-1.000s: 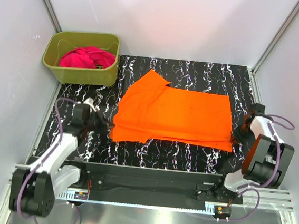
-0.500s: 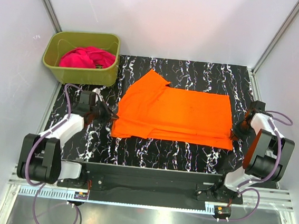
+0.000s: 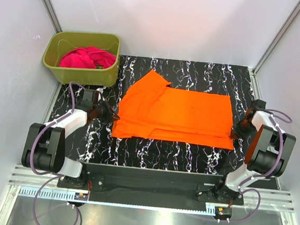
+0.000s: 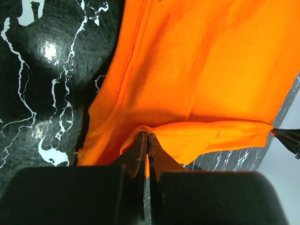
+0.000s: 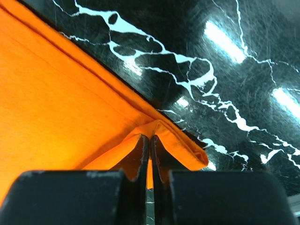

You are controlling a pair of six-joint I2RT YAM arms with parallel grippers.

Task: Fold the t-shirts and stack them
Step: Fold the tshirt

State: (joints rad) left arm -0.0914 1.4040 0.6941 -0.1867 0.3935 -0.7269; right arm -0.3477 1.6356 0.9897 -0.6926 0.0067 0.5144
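Observation:
The bright orange t-shirt [image 3: 173, 115] lies spread on the black marbled table, its near strip folded over. My left gripper [image 3: 113, 117] is shut on the shirt's near left corner [image 4: 140, 129], cloth pinched between the jaws. At the near right corner [image 5: 154, 126] my right gripper [image 3: 235, 133] is likewise shut on the orange t-shirt's doubled hem. The magenta-pink t-shirt [image 3: 86, 57] sits crumpled in the olive-green tub [image 3: 80, 74] at the back left.
White walls enclose the table on three sides. Bare black marbled tabletop [image 3: 162, 153] runs along the near edge in front of the orange shirt. The tub stands close behind my left arm.
Both arms have reached farther away from their bases while holding the shirt's near corners. The near edge has been carried over onto the shirt, so a folded strip now lies along the front.

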